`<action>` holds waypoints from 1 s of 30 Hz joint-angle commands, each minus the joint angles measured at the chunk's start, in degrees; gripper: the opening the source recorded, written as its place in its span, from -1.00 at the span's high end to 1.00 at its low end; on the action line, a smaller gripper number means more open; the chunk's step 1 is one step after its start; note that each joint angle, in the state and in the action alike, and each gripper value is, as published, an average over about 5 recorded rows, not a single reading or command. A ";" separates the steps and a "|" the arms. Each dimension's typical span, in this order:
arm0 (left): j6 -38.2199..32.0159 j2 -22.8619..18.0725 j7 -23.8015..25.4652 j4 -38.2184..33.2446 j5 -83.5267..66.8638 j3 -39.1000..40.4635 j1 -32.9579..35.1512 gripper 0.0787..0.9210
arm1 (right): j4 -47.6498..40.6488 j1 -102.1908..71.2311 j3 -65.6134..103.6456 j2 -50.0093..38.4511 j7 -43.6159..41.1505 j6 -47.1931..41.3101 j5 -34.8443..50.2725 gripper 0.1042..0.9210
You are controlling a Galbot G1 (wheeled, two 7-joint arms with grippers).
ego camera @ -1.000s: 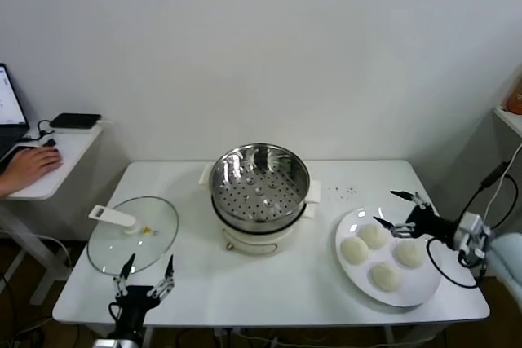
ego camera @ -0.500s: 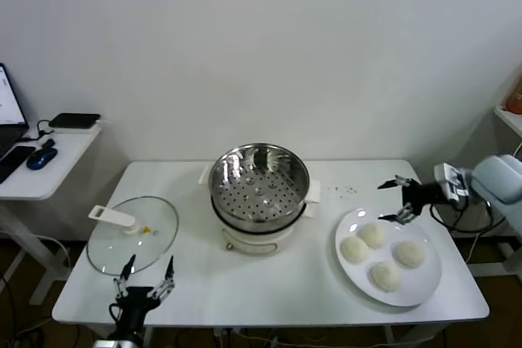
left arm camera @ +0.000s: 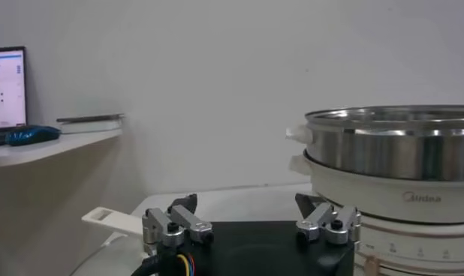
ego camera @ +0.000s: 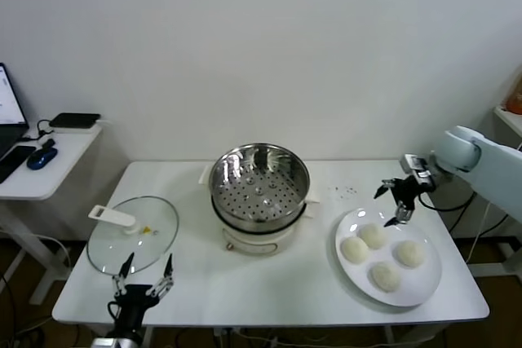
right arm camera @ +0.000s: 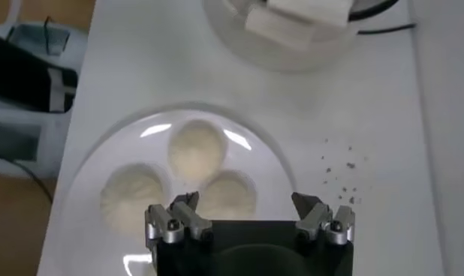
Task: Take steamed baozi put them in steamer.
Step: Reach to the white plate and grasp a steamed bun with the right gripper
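Observation:
Several cream-white steamed baozi lie on a large white plate at the table's right. The shiny steel steamer stands at the table's middle with its perforated tray bare. My right gripper hangs open above the plate's far edge, fingers pointing down and holding nothing. In the right wrist view three baozi show on the plate beyond the open gripper. My left gripper waits open at the front left, with the steamer ahead of the gripper.
A flat glass lid with a white handle lies at the table's left, just behind my left gripper. Dark crumbs dot the table between steamer and plate. A side desk with a mouse stands far left.
My right arm has sunk a little and turned its fingers down above the plate's far edge, gripper still open. The person's hand on the side desk has gone.

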 commanded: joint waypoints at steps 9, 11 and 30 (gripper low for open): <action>0.12 0.18 -0.01 0.24 -0.43 -0.96 -0.39 -0.77 | -4.54 -3.29 -4.30 5.08 -0.75 1.38 -8.42 -0.76; 0.10 0.24 -0.02 0.28 -0.52 -1.04 -0.34 -0.77 | -4.92 -4.53 -3.28 5.39 -0.40 1.50 -9.00 -0.76; 0.07 0.24 -0.01 0.52 -0.69 -1.19 -0.41 -0.77 | -10.09 -12.87 5.11 9.59 3.62 3.45 -13.11 -0.76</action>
